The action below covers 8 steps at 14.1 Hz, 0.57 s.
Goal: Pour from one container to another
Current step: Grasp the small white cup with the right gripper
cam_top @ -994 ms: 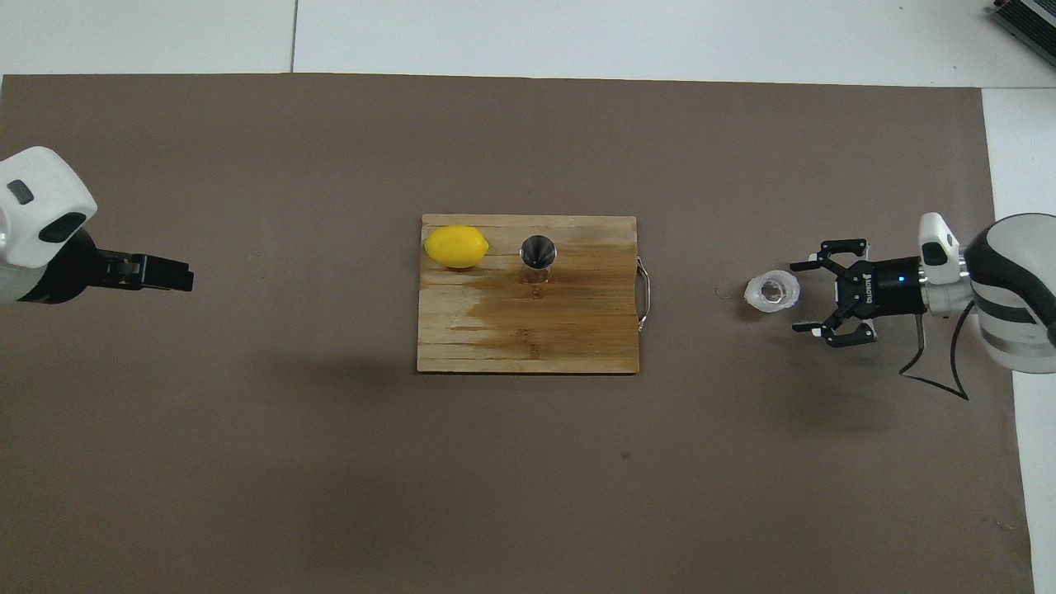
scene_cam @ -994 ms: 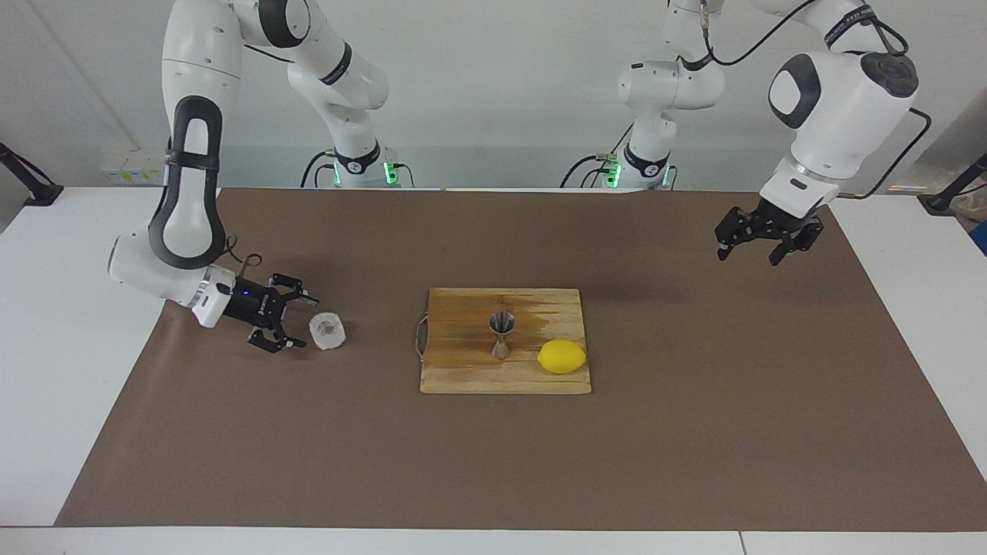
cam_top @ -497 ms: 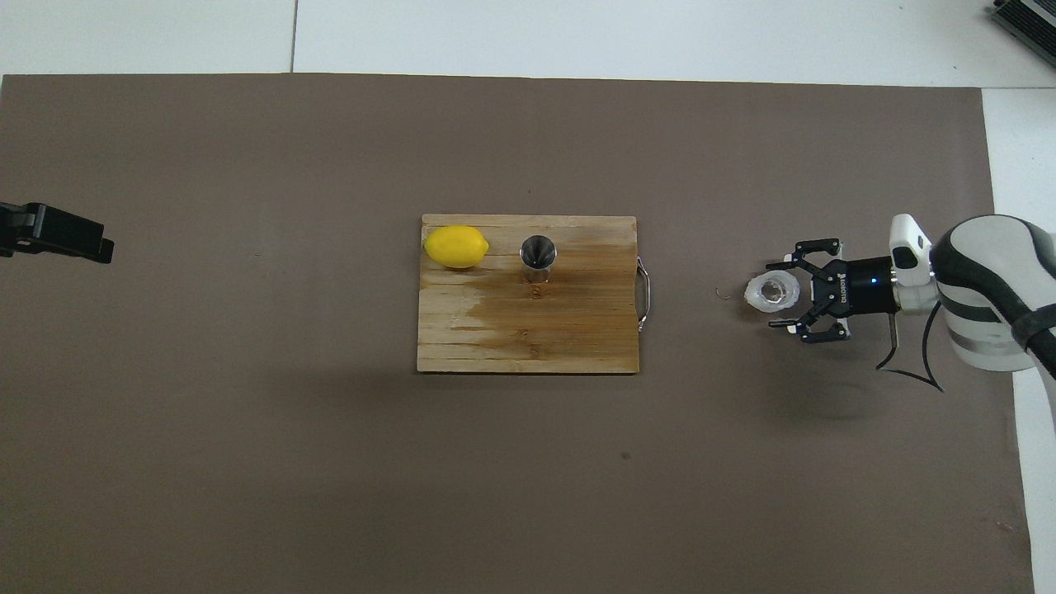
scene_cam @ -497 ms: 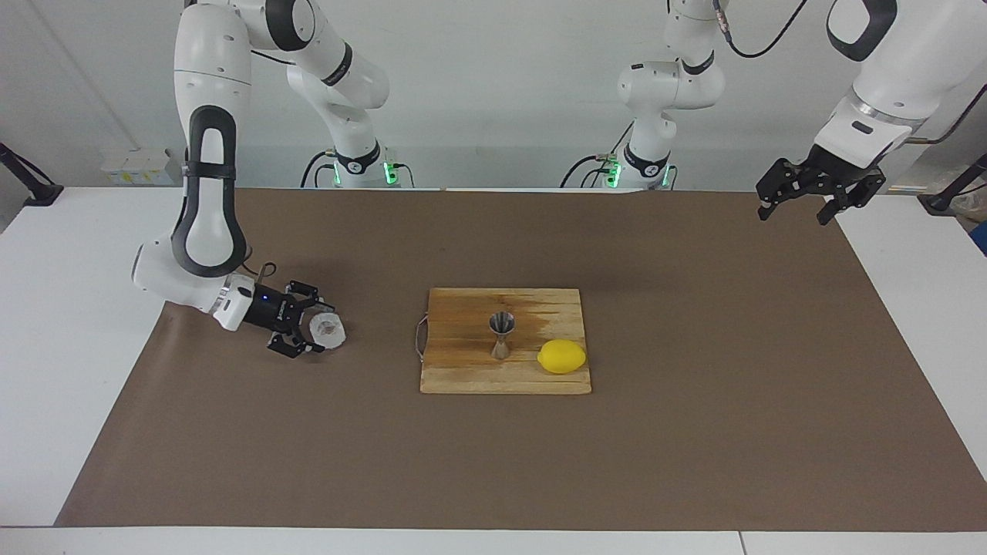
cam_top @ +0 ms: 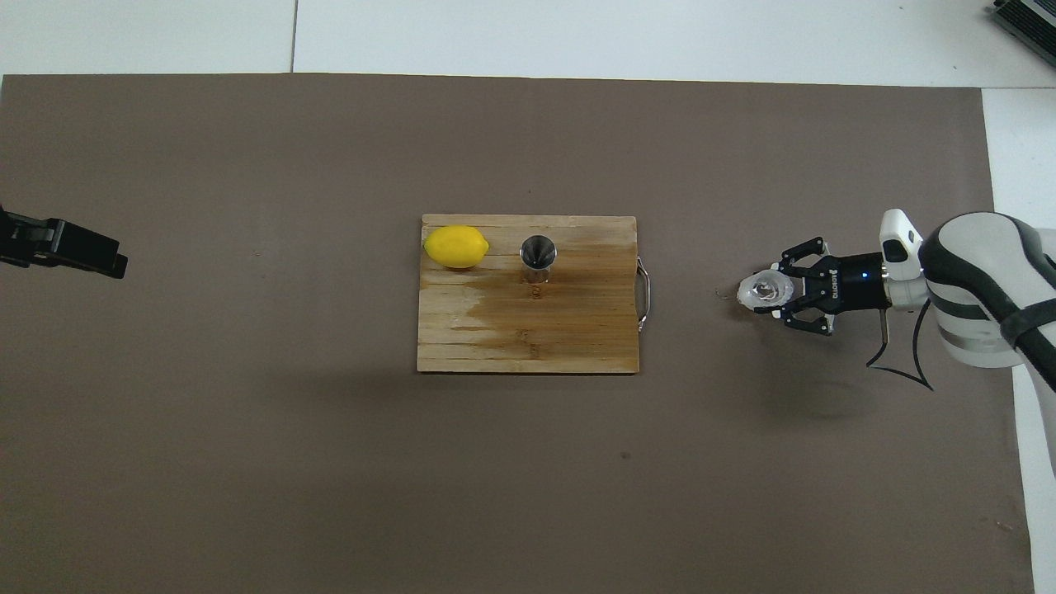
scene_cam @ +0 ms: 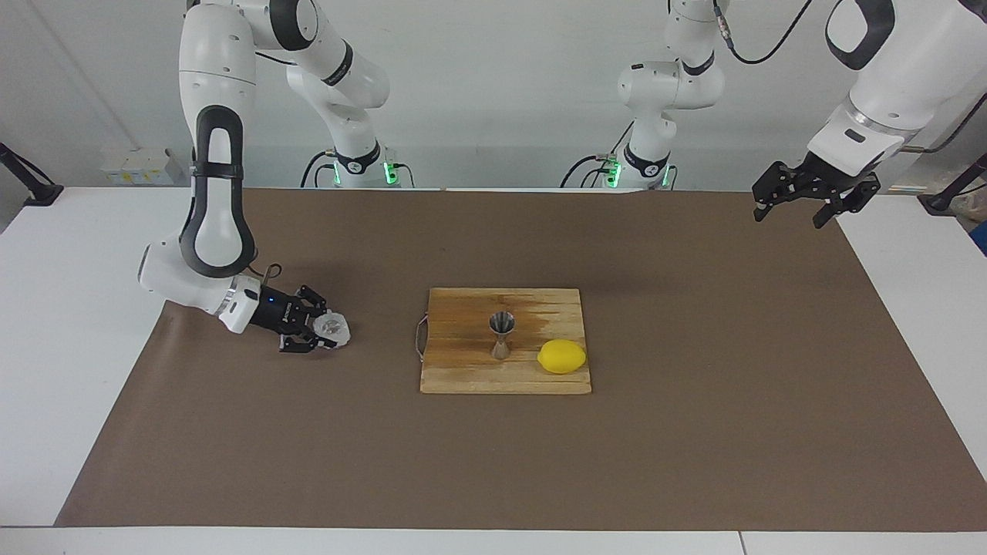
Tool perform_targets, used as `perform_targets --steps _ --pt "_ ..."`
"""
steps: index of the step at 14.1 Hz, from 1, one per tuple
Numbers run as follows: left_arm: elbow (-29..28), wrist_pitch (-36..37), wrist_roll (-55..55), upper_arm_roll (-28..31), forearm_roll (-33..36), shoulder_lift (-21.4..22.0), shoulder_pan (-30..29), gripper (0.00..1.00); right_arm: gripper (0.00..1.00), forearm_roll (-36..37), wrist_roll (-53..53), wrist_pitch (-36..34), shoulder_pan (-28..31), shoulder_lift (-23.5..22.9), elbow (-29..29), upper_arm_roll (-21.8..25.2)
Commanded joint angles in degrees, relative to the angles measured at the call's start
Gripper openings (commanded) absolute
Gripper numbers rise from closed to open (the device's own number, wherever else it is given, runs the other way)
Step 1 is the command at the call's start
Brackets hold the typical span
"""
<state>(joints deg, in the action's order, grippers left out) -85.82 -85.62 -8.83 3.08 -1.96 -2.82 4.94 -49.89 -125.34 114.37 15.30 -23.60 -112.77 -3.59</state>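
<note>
A small clear glass tumbler (scene_cam: 333, 328) (cam_top: 764, 290) stands on the brown mat toward the right arm's end of the table. My right gripper (scene_cam: 327, 332) (cam_top: 775, 293) is low and slants down beside it, shut on the tumbler with a finger on either side. The silver hourglass jigger (scene_cam: 502, 335) (cam_top: 538, 253) stands upright on the wooden cutting board (scene_cam: 463, 374) (cam_top: 528, 338) at mid-table. My left gripper (scene_cam: 788, 219) (cam_top: 66, 247) hangs open and empty, raised over the mat's edge at the left arm's end.
A yellow lemon (scene_cam: 561, 356) (cam_top: 455, 247) lies on the board beside the jigger, toward the left arm's end. The board's metal handle (scene_cam: 419, 339) (cam_top: 646, 293) faces the tumbler. The brown mat (scene_cam: 694, 432) covers most of the table.
My right gripper slid forward around the tumbler and closed on it. The left arm lifted and drew back toward its own end of the table, then stayed there.
</note>
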Motion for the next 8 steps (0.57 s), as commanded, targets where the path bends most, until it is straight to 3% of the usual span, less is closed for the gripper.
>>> perform_targets --steps 1,3,5,8 --pt "-3.2 -0.4 -0.9 0.0 0.7 2.5 0.2 1.00 0.06 -1.3 9.8 -0.6 -0.8 4.1 0.0 -1.3" --pt "-4.4 -0.8 -0.9 0.0 0.8 3.3 0.2 1.00 0.06 -0.3 19.6 0.4 -5.3 8.5 0.1 -1.3" --pt "-4.5 -2.4 -0.8 0.0 0.7 3.2 0.1 1.00 0.06 1.5 28.5 2.8 -10.1 10.0 1.1 -1.3" --pt "-4.6 -2.4 -0.5 0.0 0.7 3.3 -0.5 1.00 0.06 11.9 39.9 3.6 -15.4 11.6 5.0 -1.4"
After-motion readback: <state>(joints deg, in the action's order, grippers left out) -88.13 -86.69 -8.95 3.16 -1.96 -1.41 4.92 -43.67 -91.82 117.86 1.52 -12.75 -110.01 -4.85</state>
